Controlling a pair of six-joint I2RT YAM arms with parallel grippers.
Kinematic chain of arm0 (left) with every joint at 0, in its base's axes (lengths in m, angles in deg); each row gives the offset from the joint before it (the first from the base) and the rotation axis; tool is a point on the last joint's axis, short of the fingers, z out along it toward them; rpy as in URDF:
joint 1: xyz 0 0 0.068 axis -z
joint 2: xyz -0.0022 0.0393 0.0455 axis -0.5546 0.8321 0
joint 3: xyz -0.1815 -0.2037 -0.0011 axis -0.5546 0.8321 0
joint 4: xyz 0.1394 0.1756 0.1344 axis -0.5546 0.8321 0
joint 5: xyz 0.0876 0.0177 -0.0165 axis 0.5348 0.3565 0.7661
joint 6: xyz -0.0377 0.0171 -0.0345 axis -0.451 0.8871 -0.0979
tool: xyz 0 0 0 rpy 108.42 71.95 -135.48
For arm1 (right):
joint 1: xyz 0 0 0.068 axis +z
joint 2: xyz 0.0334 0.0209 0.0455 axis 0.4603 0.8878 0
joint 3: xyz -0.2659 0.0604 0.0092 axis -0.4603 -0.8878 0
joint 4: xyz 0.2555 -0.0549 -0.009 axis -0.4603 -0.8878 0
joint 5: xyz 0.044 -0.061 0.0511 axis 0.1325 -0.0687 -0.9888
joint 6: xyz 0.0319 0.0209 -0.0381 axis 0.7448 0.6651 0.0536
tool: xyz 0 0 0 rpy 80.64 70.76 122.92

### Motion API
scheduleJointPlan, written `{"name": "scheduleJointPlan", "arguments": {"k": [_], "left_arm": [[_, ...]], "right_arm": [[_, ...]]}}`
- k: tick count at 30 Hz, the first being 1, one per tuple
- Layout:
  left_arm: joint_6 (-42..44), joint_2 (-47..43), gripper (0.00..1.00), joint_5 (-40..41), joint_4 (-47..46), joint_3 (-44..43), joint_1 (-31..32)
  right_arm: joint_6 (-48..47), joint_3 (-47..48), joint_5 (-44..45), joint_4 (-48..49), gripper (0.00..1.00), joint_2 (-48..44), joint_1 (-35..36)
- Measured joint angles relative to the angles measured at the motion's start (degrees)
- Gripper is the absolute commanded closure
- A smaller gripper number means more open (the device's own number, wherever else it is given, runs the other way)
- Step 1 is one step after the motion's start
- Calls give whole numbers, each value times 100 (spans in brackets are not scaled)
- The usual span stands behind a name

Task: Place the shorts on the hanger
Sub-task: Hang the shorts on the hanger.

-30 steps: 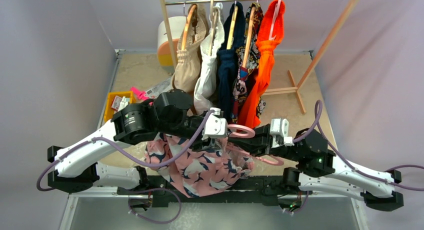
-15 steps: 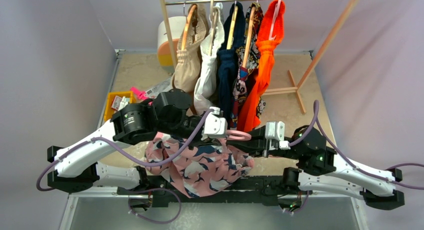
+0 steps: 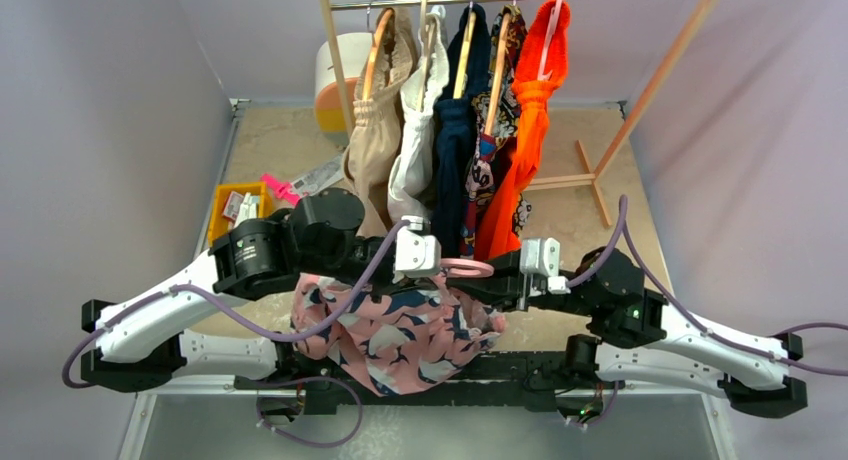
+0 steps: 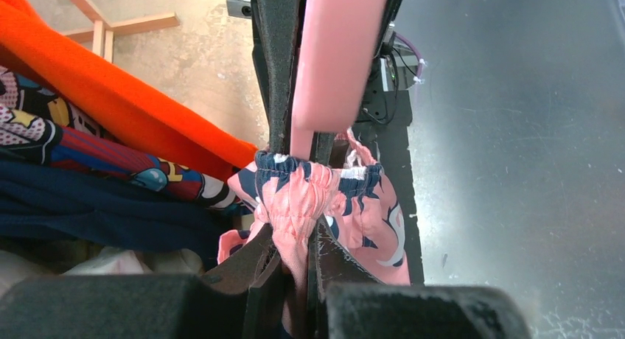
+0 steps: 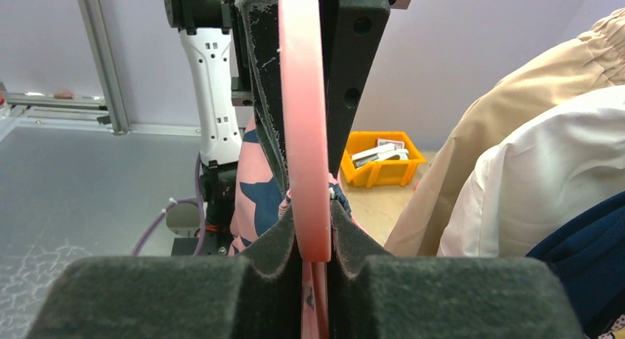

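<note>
Left gripper [image 4: 298,250]: jaws pressed together on the gathered waistband of the shorts [image 4: 309,191], with pink fabric bunched between the pads.
Right gripper [image 5: 315,243]: jaws pinching the hanger [image 5: 302,118], whose pink plastic stands edge-on between the foam pads.
Shorts: these hang bunched between the two arms over the near edge of the table [image 3: 570,210]. The waistband is up at the grippers and the printed legs droop below.
Hanger: it is held just above the shorts, facing the left gripper. A thin pink arm of it meets the waistband, but whether it passes inside cannot be told.
Yellow bin [image 3: 217,220]: it sits on the table's left side, well apart from the shorts. It holds a few small white cards or packets [image 3: 243,205], too small to read.
White-and-orange tub [image 3: 335,75]: it stands at the far edge behind the rack. Its contents are not visible.
Wooden rack [image 3: 660,80]: it carries five hanging garments in a row — tan, white, navy, a dark patterned one and bright orange — just beyond the grippers.
Pink object [image 3: 283,190]: it lies beside the bin, too small to name.
</note>
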Motion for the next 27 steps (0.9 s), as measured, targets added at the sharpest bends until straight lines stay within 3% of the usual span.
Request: {"name": "scheduleJointPlan", "arguments": {"k": [5,12,20,27], "left_arm": [[-129,-306,100,264,-350,407,11],[-337,-820,100,704,-717,872,9],[-535,-1375,100,1390,-984,1145,-7],[-905,-2389,100,2085,-903,1464,-7]], "right_arm": [[59,44,42,0,70,79,-9],[90,81,116,-7,67,81,-28],[190,282,361,-42,49,76,-26],[772,901,1027,-514,46,-122,-24]]}}
